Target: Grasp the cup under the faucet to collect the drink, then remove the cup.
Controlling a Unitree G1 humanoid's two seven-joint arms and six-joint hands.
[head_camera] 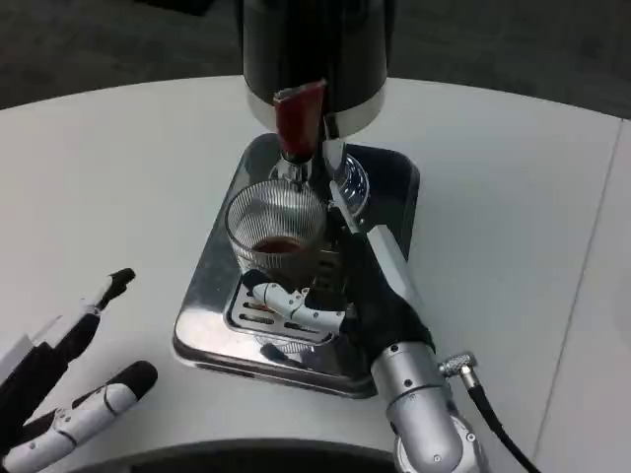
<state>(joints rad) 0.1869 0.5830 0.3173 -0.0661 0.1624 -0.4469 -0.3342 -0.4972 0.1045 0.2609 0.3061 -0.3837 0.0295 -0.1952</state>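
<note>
A clear ribbed glass cup (275, 229) stands on the dispenser's drip tray (212, 286), right under the faucet with its red tap handle (299, 118). A little dark drink lies in the cup's bottom. My right hand (340, 296) reaches in from the lower right and wraps the cup: one finger (291, 304) curls round its near side and another runs up its right side. At the lower left my left hand (74, 384) is held above the table, fingers spread, holding nothing.
The black drink dispenser (315, 49) with a chrome band stands at the back of the metal base. The white round table (513, 197) stretches to both sides, with its front edge near the picture's bottom.
</note>
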